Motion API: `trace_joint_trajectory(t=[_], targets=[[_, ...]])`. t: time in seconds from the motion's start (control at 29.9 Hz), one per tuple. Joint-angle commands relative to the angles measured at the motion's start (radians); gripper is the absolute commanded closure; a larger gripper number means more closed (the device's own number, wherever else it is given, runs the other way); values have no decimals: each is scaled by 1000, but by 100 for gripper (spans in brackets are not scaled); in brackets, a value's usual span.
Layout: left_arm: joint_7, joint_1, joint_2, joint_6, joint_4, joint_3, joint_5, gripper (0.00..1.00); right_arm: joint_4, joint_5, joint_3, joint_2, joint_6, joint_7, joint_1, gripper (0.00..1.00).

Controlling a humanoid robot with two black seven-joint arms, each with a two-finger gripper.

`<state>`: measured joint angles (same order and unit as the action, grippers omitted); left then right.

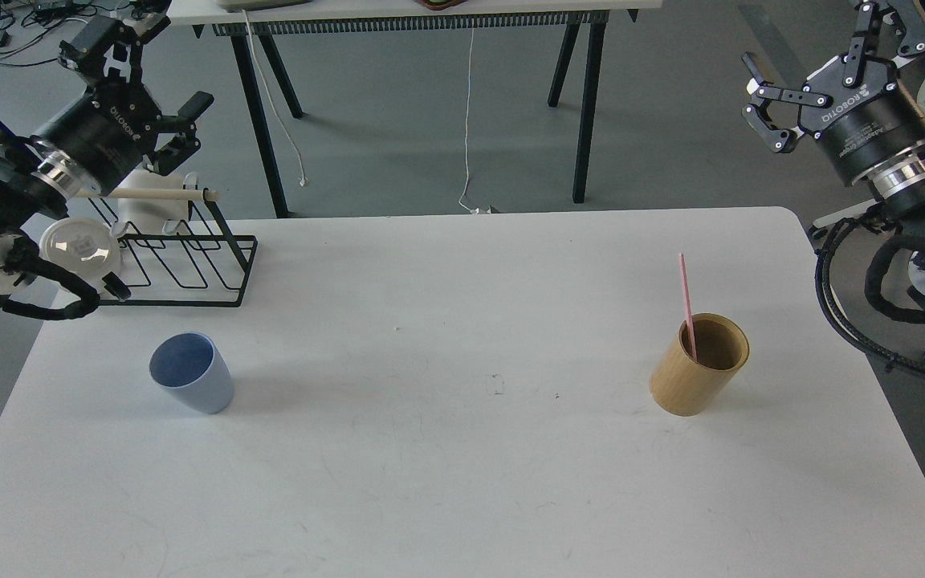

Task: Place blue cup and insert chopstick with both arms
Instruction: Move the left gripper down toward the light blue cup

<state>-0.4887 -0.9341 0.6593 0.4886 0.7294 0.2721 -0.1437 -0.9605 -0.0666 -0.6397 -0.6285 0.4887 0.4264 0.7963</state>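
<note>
A white table fills the lower part of the head view. The blue cup stands upright on it, below and slightly right of the left gripper, well apart from it. That gripper hangs above the table's far left corner with its fingers spread wide, holding nothing. Just beneath it sits a black wire rack carrying a cream rod and white cups. The right gripper is raised past the table's far right corner, fingers spread and empty. Below and to its left, well apart, a tan holder stands on the table with the pink chopstick leaning inside it, its upper end sticking out above the rim.
</note>
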Motion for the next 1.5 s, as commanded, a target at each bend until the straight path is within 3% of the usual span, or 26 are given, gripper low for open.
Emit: trace_joint_trajectory(t=[0.0, 0.23, 0.5, 0.8, 0.94, 1.14, 1.47], targets=[[0, -5, -4, 0, 8, 12, 4, 0, 2, 1, 0, 4, 0, 0, 0, 1], [0, -8, 6, 0, 11, 67, 6, 0, 0, 1, -2, 0, 0, 0, 0, 1], [0, 3, -9, 0, -1, 271, 7, 0, 0, 4, -3, 0, 0, 0, 0, 1], [0, -9, -33, 0, 7, 265, -13, 0, -1, 8, 2, -7, 0, 0, 1, 1], [0, -11, 2, 0, 27, 269, -228, 0, -1, 8, 0, -8, 0, 0, 0, 1], [0, -37, 108, 0, 272, 266, -802, 0, 8, 11, 2, -8, 0, 0, 0, 1], [0, -55, 279, 0, 410, 158, -1308, 0, 19, 22, 5, -19, 0, 2, -14, 1]])
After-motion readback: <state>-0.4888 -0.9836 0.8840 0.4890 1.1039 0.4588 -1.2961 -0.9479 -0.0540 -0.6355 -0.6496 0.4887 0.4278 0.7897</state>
